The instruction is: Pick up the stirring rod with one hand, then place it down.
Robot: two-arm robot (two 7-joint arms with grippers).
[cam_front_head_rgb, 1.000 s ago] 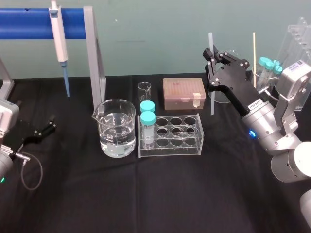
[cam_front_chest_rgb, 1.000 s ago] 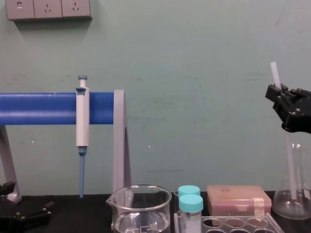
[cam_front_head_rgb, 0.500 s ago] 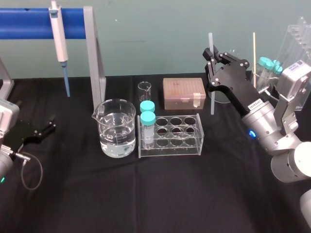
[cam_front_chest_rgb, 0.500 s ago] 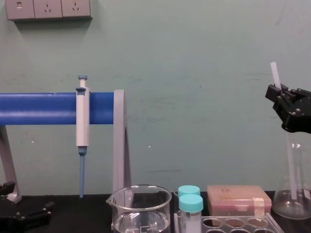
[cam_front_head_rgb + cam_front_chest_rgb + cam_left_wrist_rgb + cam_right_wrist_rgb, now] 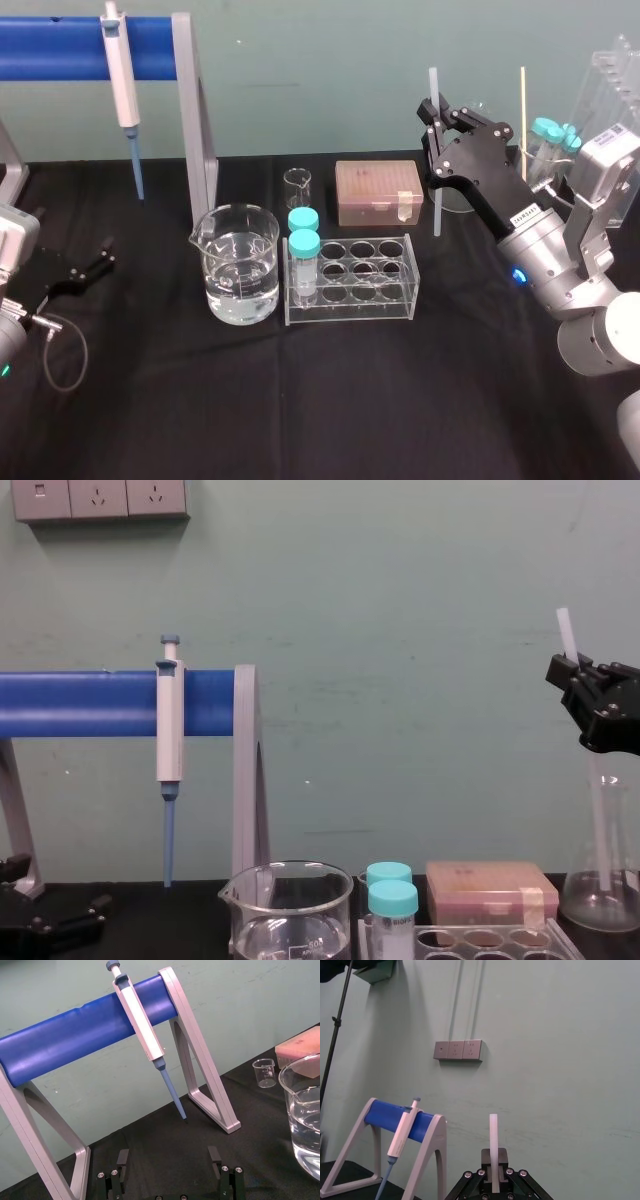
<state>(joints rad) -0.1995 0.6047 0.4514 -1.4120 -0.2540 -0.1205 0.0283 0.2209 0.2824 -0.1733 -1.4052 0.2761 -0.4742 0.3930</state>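
1. The stirring rod (image 5: 436,195) stands near upright at the far right of the counter (image 5: 300,400), just right of the pink box (image 5: 378,192). Its top rises above the hand. In the chest view its lower length overlaps a glass flask (image 5: 582,900). Whether it hangs inside or in front of the flask, and whether its lower end clears the counter, cannot be told.
2. The right hand (image 5: 432,108) is closed on the rod's upper part. The right wrist view shows the rod pinched between the two fingers and projecting beyond them.
3. Judgement: the pick-up appears accomplished, and the step in hand is holding the rod ahead of placing it.
4. Judgement: the next move calls for bringing the rod down onto bare counter, clear of the flask, the box and the tube rack (image 5: 350,275). The fingers should part only once it is supported, since a thin round rod may roll.
5. The left hand (image 5: 85,268) is parked low at the counter's left side, fingers spread apart and empty.
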